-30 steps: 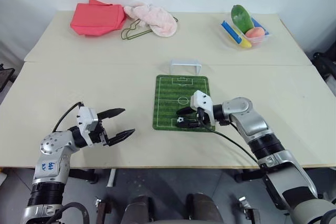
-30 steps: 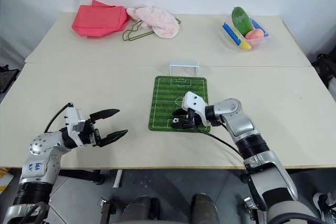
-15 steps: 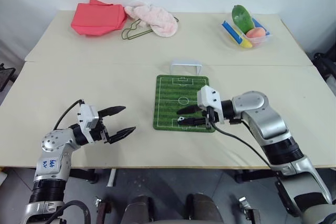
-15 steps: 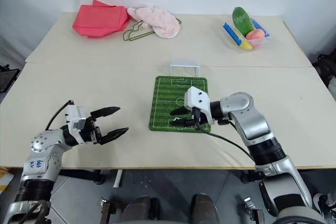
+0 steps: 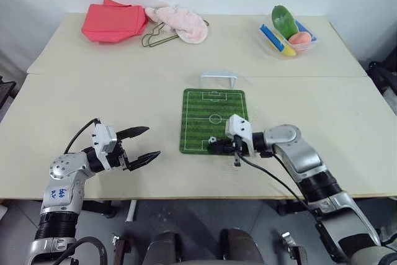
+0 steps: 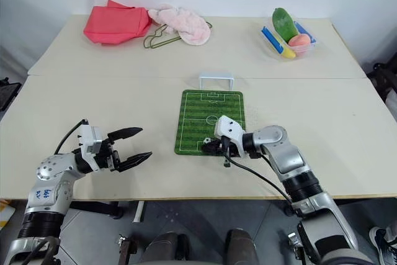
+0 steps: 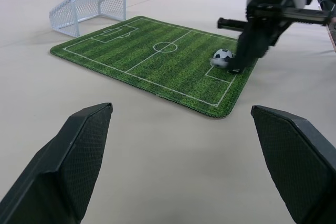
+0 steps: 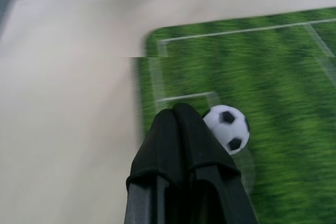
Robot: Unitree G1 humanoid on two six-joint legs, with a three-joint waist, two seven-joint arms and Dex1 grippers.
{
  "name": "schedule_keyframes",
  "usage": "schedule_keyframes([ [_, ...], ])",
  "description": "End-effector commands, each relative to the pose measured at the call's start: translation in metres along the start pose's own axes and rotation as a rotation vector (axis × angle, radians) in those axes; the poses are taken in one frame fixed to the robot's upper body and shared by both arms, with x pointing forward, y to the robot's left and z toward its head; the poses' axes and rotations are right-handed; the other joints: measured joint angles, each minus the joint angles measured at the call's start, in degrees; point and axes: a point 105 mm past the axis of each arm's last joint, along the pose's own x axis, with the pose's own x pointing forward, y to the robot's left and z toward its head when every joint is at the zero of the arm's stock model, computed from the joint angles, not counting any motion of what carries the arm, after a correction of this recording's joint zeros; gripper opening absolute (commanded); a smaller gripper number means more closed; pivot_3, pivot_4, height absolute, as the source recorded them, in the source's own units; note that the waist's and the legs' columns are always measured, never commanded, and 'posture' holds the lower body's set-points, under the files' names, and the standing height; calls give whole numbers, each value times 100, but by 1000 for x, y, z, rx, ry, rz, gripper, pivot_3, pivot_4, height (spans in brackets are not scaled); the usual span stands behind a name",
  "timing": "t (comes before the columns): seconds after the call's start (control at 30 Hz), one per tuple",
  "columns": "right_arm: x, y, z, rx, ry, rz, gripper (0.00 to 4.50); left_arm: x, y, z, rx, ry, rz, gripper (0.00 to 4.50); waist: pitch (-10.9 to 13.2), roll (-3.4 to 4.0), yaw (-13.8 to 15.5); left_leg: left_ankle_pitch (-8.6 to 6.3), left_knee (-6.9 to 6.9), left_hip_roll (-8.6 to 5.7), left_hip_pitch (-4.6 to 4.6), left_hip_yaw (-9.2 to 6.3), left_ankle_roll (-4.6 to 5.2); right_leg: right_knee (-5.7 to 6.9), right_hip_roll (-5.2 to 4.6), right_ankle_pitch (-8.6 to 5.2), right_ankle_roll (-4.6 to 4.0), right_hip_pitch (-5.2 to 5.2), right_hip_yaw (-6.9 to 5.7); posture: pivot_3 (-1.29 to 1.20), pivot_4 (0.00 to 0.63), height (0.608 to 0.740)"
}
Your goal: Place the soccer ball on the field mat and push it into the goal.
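Observation:
The soccer ball [image 5: 213, 140] lies free on the field mat [image 5: 214, 107], inside the penalty box at the mat's near end. My right gripper [image 5: 218, 147] is shut with nothing in it. Its joined fingertips [image 8: 178, 114] are moving low right beside the ball [image 8: 227, 128], on the ball's near side; I cannot tell if they touch. The white goal [image 5: 218, 78] stands just past the mat's far end, also seen as the netted goal [image 7: 89, 8]. My left gripper [image 5: 152, 141] hovers open over bare table, well left of the mat.
A red cloth [image 5: 113, 21], a pink cloth [image 5: 180, 22] and a wire hanger [image 5: 156, 34] lie at the back left. A clear tray of fruit [image 5: 289, 29] sits at the back right. A seam between two tabletops runs just behind the goal.
My right gripper's fingers have closed from open, and the hand is moving low at the mat's near end beside the ball. The left arm has stayed put.

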Motion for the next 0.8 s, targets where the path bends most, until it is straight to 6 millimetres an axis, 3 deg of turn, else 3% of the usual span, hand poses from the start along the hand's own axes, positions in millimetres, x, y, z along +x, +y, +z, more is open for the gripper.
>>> schedule_keyframes([
  [0.03, -14, -37, 17, -61, -41, -164, 12, -1, 4, 11, 49, -21, 6, 4500, 0, 0, -4, 0, 0, 0, 0, 0, 0, -1, 0, 0, 0, 0, 0, 0, 150, 740],
  [0.1, -31, -65, 33, -78, -80, -300, 12, -2, 7, 13, 59, -19, 11, 4500, 1, 1, -5, 0, 0, 1, 0, -1, 0, 0, -1, 0, 0, 0, 0, 0, 150, 740],
  [0.17, -43, -80, 45, -92, -113, -372, 12, -3, 9, 14, 64, -18, 16, 4500, 1, 1, 2, 0, 1, 4, -1, -3, 0, 2, -1, 0, 0, 0, 0, 0, 150, 740],
  [0.3, -60, -91, 66, -111, -179, -440, 12, -3, 11, 14, 70, -17, 20, 4500, 1, 1, -3, 0, -3, 6, -2, -6, 0, 1, -2, 0, 0, 0, -1, 0, 150, 740],
  [0.5, -78, -93, 78, -108, -222, -478, 12, -5, 14, 15, 75, -20, 37, 4500, 1, 2, -9, 0, -6, 4, -2, -3, 0, 1, -2, 0, 0, -1, -3, 0, 150, 740],
  [0.67, -133, -83, 21, -25, -46, -492, 12, -13, 34, 28, 82, -82, 161, 4500, 3, -1, 84, -3, 0, 4, -13, -29, 5, 0, -6, 0, 0, 6, -3, 0, 150, 740],
  [0.8, -153, -58, -4, 106, -16, -376, 186, -17, 39, 31, 68, -103, 199, 4500, 3, 0, 83, -9, 2, -3, -16, -13, 15, -17, -10, 0, 1, 6, -3, 0, 150, 740],
])
